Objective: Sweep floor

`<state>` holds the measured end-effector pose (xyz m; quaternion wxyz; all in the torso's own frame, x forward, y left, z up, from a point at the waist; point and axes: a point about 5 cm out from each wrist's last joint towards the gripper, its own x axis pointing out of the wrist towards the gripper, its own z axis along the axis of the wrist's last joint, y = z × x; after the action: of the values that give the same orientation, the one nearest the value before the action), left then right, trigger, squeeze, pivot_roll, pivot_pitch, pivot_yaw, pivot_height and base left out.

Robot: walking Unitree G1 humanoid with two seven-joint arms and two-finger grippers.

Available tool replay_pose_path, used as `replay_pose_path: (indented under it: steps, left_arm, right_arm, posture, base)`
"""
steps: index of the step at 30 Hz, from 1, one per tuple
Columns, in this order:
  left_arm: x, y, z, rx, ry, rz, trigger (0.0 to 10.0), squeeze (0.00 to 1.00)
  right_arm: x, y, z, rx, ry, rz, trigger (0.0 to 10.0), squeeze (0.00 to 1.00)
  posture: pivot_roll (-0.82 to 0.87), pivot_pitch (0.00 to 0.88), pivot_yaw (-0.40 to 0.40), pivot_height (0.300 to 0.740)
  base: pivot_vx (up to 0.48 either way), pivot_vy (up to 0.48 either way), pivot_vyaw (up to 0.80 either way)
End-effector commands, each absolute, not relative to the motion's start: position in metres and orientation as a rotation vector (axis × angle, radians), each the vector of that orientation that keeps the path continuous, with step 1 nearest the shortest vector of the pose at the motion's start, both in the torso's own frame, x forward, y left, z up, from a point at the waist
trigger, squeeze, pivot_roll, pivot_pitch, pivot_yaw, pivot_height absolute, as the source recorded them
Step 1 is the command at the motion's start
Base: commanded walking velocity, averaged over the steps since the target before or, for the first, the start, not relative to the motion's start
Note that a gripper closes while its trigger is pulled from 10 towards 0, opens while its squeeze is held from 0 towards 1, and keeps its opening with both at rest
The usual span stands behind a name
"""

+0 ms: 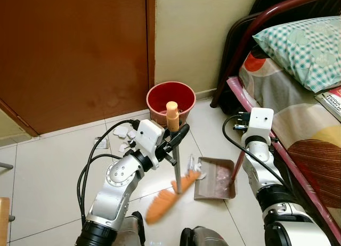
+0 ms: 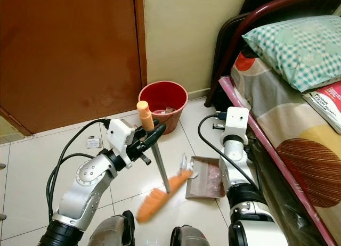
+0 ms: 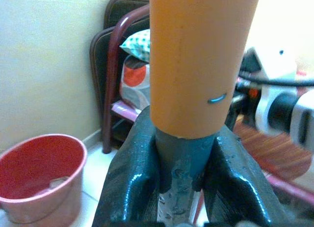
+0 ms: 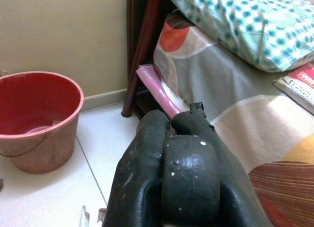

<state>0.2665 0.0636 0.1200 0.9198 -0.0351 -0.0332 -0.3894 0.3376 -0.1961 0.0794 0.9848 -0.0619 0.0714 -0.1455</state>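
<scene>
Against the cream wall, beside the brown door (image 1: 69,54), one red bucket (image 1: 171,101) is stood on the white tiled floor (image 1: 48,166); a few pale scraps are seen at its bottom. One brown dustpan (image 1: 216,178) is laid flat on the floor between the two arms, and pale crumpled bits are seen inside it near its open edge. More white paper scraps (image 1: 123,133) are scattered on the tiles to the left of the bucket.

One broom (image 1: 175,166) is held by the left hand (image 1: 178,137), whose two black fingers are clenched around the grey shaft just below the orange grip at its top. The shaft is tilted slightly, and the orange bristles (image 1: 162,201) are blurred, low on the floor just to the left of the dustpan. In the left wrist view the shaft (image 3: 179,163) is seen pinched between both fingers.

The thin red handle (image 1: 238,166) of the dustpan is seen rising toward the right hand (image 4: 189,183), whose fingers are pressed together around a dark rounded grip in the right wrist view.

At the right, one bed (image 1: 298,113) with a dark red frame is seen, carrying one checked pillow (image 1: 301,46) and a book (image 1: 333,99) at its edge.
</scene>
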Motion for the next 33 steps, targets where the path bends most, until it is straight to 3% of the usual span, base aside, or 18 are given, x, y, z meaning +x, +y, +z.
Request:
replay_pose_path:
  steps: [1,6,11,19,33]
  left_arm:
    - [0.265,0.058,0.128,-0.175,-0.093,-0.804,10.0,0.00]
    - [0.273,0.065,0.134,-0.245,-0.103,-0.722,10.0,0.00]
    - [0.286,0.088,0.144,-0.324,-0.127,-0.572,10.0,0.00]
    - [0.300,0.137,0.178,-0.238,-0.235,-0.369,10.0,0.00]
    - [0.289,0.170,0.182,-0.228,-0.234,-0.254,10.0,0.00]
  right_arm:
    - [0.337,-0.192,0.074,-0.096,0.178,-0.269,10.0,0.00]
    - [0.339,-0.184,0.072,-0.066,0.196,-0.208,10.0,0.00]
    - [0.339,-0.177,0.070,-0.049,0.208,-0.159,10.0,0.00]
    - [0.339,-0.176,0.068,-0.072,0.229,-0.107,10.0,0.00]
    - [0.324,-0.181,0.061,-0.110,0.245,-0.082,10.0,0.00]
  posture:
    - [0.05,0.143,-0.060,0.740]
    - [0.05,0.145,-0.063,0.740]
    - [0.05,0.153,-0.062,0.740]
    - [0.05,0.190,-0.061,0.740]
    - [0.03,0.177,-0.071,0.740]
  base:
    - [0.000,0.000,0.00]
    - [0.000,0.000,0.00]
    - [0.000,0.000,0.00]
    - [0.000,0.000,0.00]
    - [0.000,0.000,0.00]
